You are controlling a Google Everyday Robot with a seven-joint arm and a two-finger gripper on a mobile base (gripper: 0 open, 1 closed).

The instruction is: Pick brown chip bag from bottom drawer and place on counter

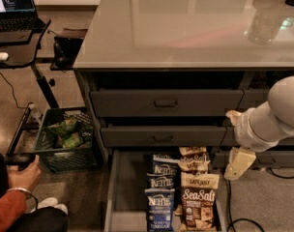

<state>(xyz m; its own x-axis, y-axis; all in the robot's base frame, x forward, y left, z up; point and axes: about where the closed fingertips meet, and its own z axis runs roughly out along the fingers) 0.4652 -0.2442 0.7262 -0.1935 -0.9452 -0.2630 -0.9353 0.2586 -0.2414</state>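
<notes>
The brown chip bag [198, 206] stood in the bottom drawer [114, 187], which was pulled out beneath the front edge of the counter [185, 28], a little toward that edge's right end. It was the frontmost bag of the row nearer the counter's front right corner, with its white lettering facing the camera. More tan-and-brown bags [195, 159] stood close behind it, and the blue Kettle bags [159, 199] stood just beside it on the other side.

The gripper [240, 162] hung in the air below the front edge, near the front right corner. It was above the bag, off to its side and apart from it; its fingers were apart.

The bag looked light and puffed with air, its film soft, crinkly and probably slippery, with brittle chips inside. The flat sealed band along the top seemed the best hold, being stiffer than the body and free of the neighbours. Squeezing the belly would likely crush chips or let the film slide out. With other bags so close, a straight upward lift seemed safest, and the bag would probably swing below the hold.
</notes>
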